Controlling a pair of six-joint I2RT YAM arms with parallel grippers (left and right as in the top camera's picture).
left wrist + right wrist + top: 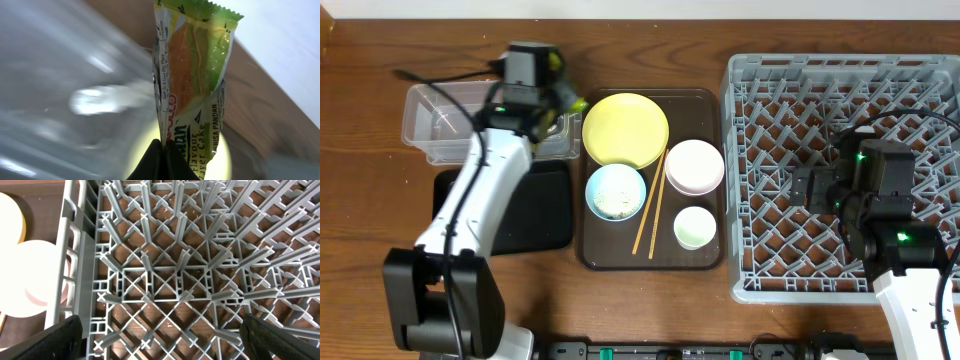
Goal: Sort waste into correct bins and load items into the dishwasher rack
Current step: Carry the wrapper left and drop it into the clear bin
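Left pincer (165,152): clamped on one end of the glossy, crinkled yellow-green snack wrapper (192,75), at the right end of the clear plastic rectangular tub (428,128).
Advice: centre over the tub opening before release, since light film likely drifts.
Right pincer (160,337): spread wide, empty, above the grey pegged plastic rack (165,270).

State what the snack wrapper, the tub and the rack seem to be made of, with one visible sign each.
The snack wrapper: probably thin plastic film, glossy; it shines, carries print and has a zigzag sealed edge. The tub: clear hard plastic, glossy; you see through its walls. The rack: grey moulded plastic, matt; uniform pegs and grid.
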